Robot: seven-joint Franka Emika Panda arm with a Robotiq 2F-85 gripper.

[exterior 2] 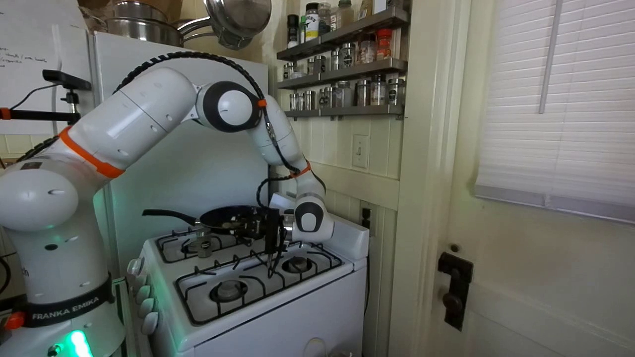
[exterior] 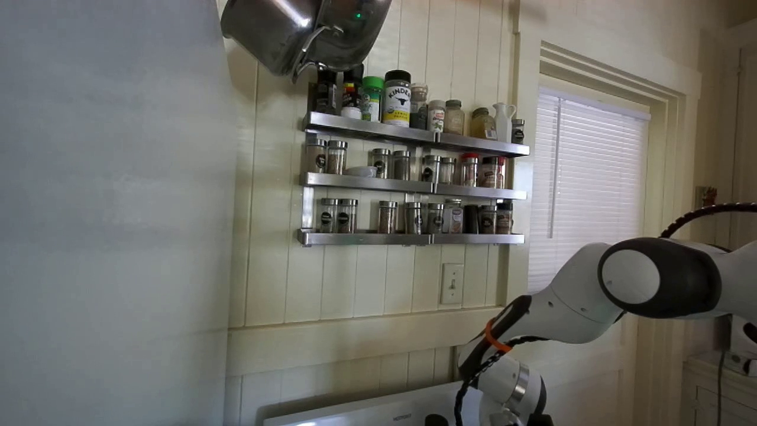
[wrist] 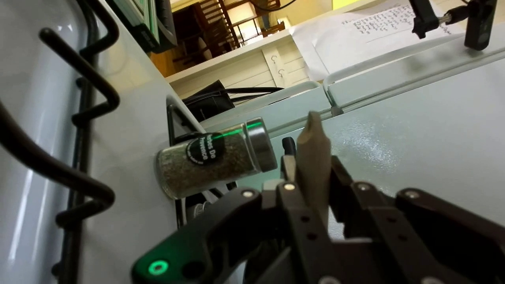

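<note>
"Logging the gripper (wrist: 314,175): do we read it as wide?"

"No, narrow. In the wrist view its jaws come in on both sides of a tan tapered piece (wrist: 314,146), above the stove (exterior 2: 317,297). We judge it gripped lengthwise, tip outward; the contact itself is hidden."

"And our jar (wrist: 213,159), labelled Herbes De Provence?"

"Near the piece; how near, we cannot tell. It stands upright on the flat strip between the grates (wrist: 81,68), we suppose because the bars would tip it."

"Why is the pan (exterior 2: 218,218) turned so?"

"In an exterior view it lies over the side nearest the fridge (exterior 2: 168,163), handle (exterior 2: 166,213) pointing away from the gripper, we guess to keep it clear of heat."
</note>
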